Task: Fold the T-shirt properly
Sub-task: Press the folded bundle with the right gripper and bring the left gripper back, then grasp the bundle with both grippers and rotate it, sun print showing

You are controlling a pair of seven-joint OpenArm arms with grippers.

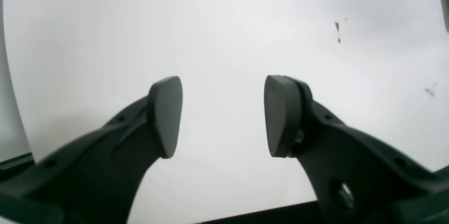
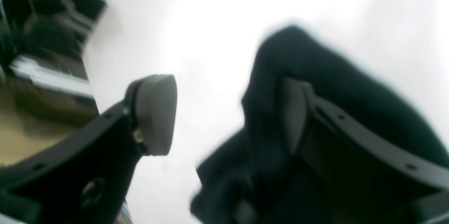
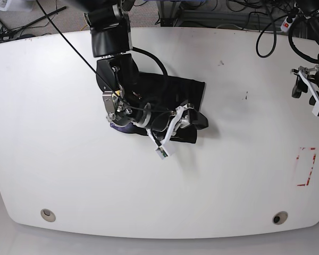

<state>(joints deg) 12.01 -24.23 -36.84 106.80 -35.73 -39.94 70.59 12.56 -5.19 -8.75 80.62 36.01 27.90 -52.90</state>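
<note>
While parted over T-shirt (image 3: 189, 87), right arm (image 3: 114, 64) raised, jaws wide.

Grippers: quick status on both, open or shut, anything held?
Left gripper: open, empty, over bare white table.
Right gripper: open, fingers above the black T-shirt, not clamped on it.

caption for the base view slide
Right claw over the crumpled black cloth T-shirt on the white table; left claw moving.
</note>
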